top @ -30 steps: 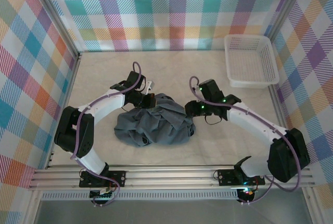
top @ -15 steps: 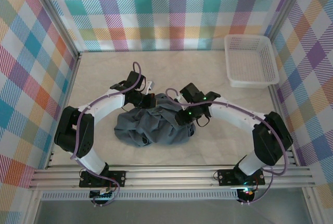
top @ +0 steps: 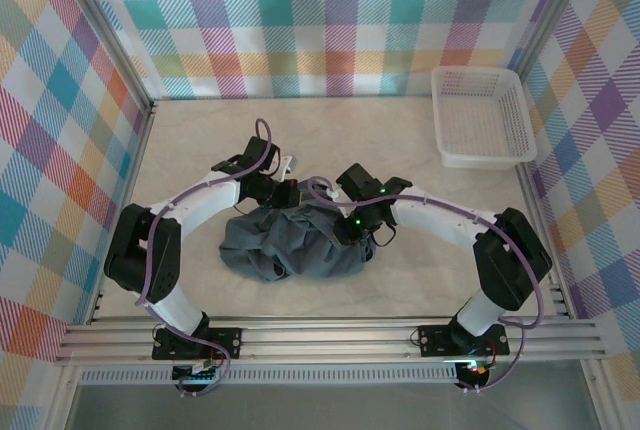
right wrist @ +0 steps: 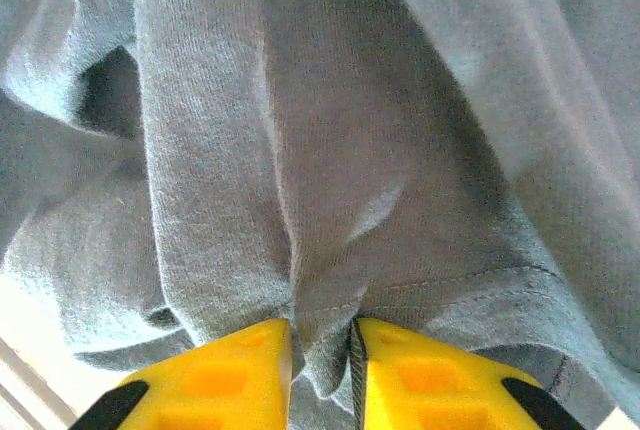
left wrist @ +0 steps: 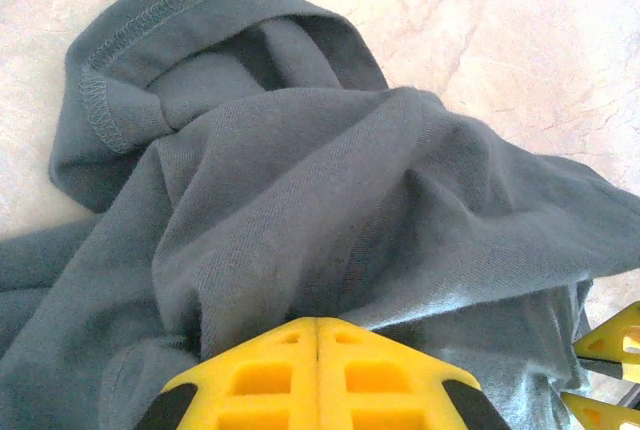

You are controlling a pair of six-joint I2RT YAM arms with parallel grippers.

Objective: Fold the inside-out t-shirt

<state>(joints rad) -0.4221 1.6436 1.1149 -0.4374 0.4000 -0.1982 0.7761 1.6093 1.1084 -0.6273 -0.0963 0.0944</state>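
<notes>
While the right gripper [right wrist: 320, 335] is pinching the crumpled inside-out t-shirt [top: 295, 247], plaid walls [top: 330, 20] are ringing the marbled table [top: 200, 140]. A white basket [top: 478, 72] is sitting at two o'clock.

The left arm [top: 200, 195] arcs from the lower left of the top view up toward the centre. The left gripper [left wrist: 317, 332] has its yellow fingers pressed together over the inside-out t-shirt [left wrist: 300, 180]. The right arm [top: 440, 218] stretches leftward from the lower right, wrist tipped down. The right gripper [right wrist: 320, 335] pinches a fold between nearly closed fingers.
</notes>
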